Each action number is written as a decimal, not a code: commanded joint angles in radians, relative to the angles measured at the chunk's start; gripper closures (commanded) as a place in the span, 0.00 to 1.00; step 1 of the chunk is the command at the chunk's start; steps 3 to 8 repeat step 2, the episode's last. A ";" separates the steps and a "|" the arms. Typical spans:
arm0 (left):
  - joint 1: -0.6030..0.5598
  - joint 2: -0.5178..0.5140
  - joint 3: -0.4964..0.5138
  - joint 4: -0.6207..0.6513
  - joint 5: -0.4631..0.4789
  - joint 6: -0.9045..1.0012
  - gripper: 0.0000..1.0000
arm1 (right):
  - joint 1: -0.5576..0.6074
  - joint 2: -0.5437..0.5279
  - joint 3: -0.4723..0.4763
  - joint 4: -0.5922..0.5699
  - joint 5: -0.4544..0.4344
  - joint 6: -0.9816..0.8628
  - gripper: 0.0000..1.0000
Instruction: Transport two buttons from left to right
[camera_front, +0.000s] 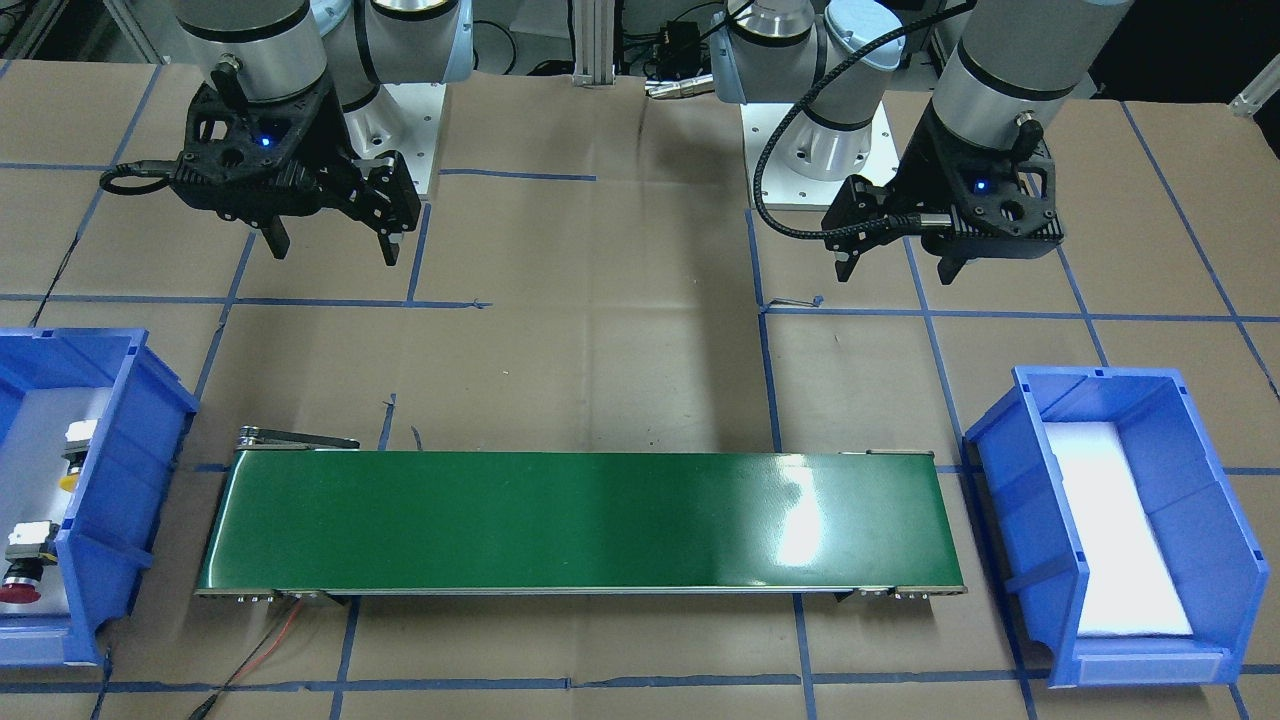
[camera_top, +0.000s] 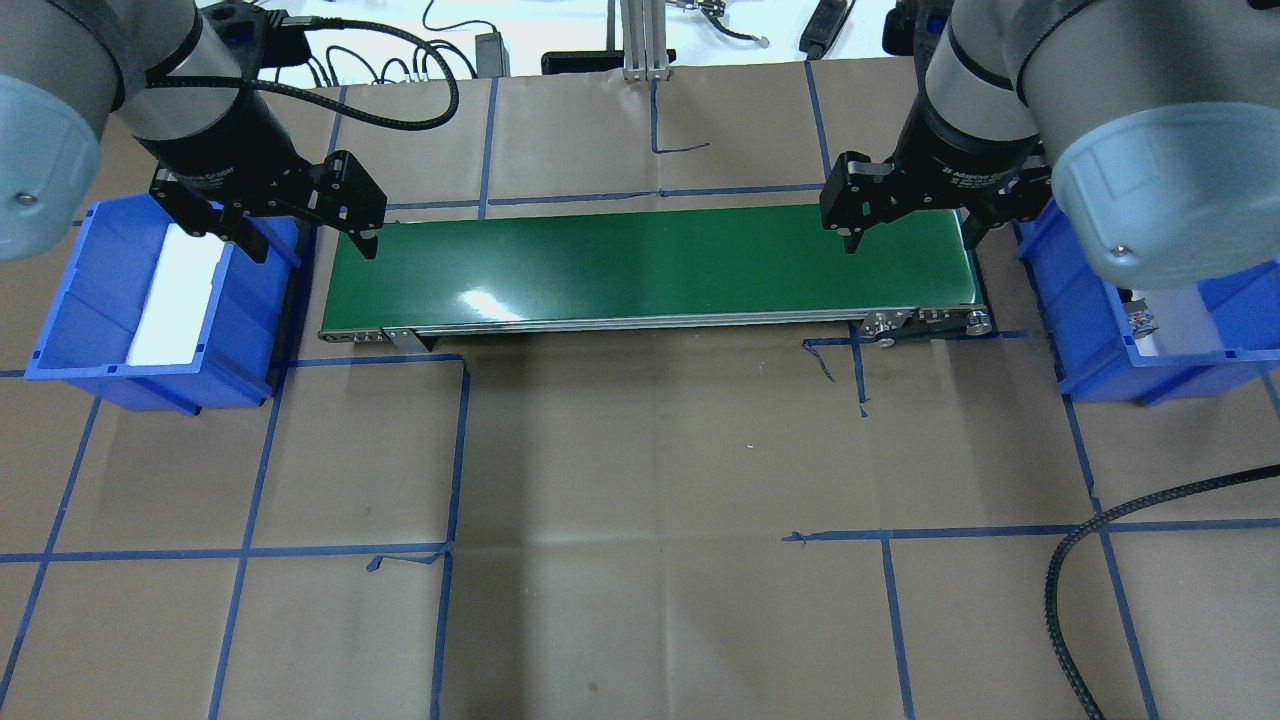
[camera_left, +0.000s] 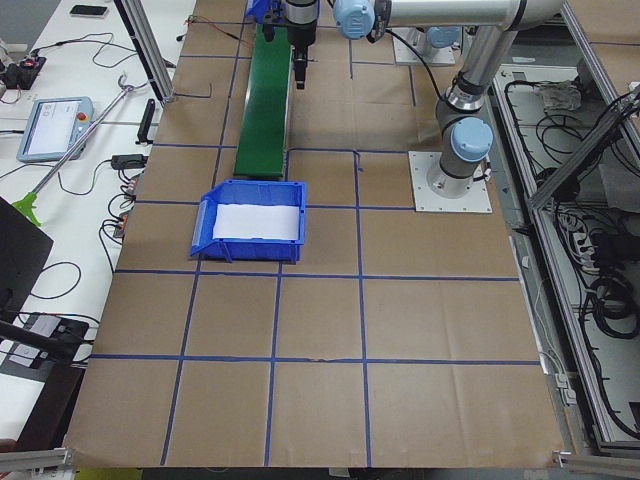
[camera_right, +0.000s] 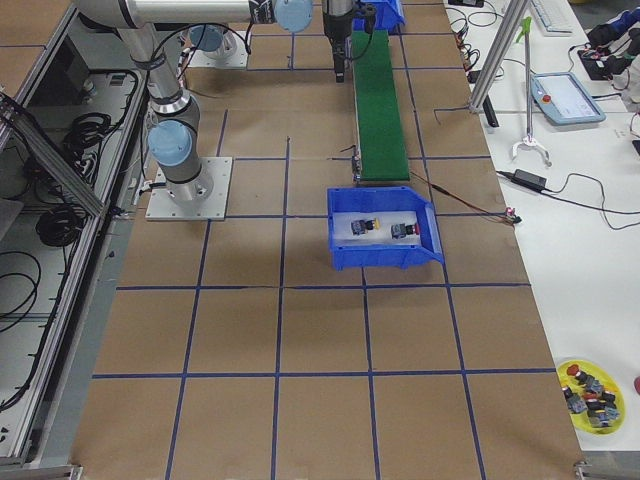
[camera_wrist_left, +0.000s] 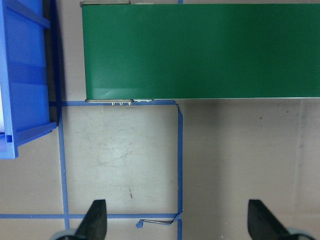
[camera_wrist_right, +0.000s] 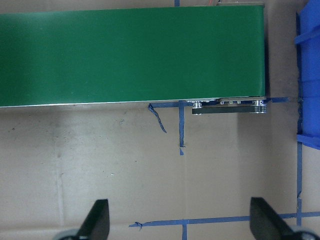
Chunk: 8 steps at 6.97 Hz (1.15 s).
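The yellow button (camera_front: 70, 481) and the red button (camera_front: 20, 588) lie in the blue bin (camera_front: 112, 470) on the robot's right. They also show in the exterior right view, yellow (camera_right: 362, 227) and red (camera_right: 403, 231). My right gripper (camera_front: 332, 245) is open and empty, above the table behind the belt's end near that bin (camera_top: 1100, 345). It also shows in the overhead view (camera_top: 912, 238) and in its wrist view (camera_wrist_right: 181, 222). My left gripper (camera_front: 897, 268) is open and empty at the other end, as the overhead view (camera_top: 312, 242) and its wrist view (camera_wrist_left: 177, 222) show.
A green conveyor belt (camera_front: 580, 520) runs between the two bins. The blue bin (camera_front: 1010, 490) on the robot's left holds only a white liner (camera_top: 175, 300). Brown paper with blue tape lines covers the table. A black cable (camera_top: 1090, 560) lies at the overhead view's lower right.
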 joint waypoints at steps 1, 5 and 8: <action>0.000 0.000 0.000 0.000 0.000 0.000 0.00 | 0.000 0.000 0.000 0.000 0.002 0.003 0.00; 0.000 0.000 0.001 0.000 0.000 0.000 0.00 | 0.000 0.000 0.000 0.000 0.000 0.003 0.00; 0.000 0.000 0.001 0.000 0.000 0.000 0.00 | 0.000 0.000 0.000 0.000 0.000 0.003 0.00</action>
